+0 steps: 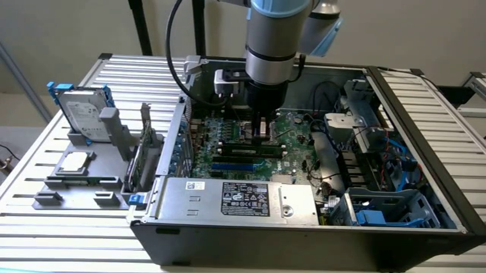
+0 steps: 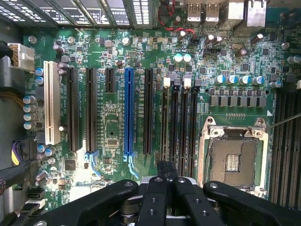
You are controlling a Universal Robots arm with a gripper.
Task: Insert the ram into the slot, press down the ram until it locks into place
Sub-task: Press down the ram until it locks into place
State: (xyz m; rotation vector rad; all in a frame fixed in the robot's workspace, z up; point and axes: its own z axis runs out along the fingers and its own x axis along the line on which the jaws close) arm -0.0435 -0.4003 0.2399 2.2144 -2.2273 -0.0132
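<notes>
One thin, stiff, fragile ram [image 1: 253,151] below my gripper [image 2: 167,170], fingers pinched narrow; I'd press its top edge only

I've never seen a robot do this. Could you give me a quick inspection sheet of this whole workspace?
Surface: slatted metal table carrying an open computer case.
Job's things: ram lies among the black slots on the motherboard; locked or not, cannot tell.
Clutter: hard drive and processor chip in a grey holder, exterior view's left.
Grippers: gripper above the slots, fingertips together.
Cables: black cable hangs by the arm; blue cables inside case.
Surroundings: pale wall.
</notes>
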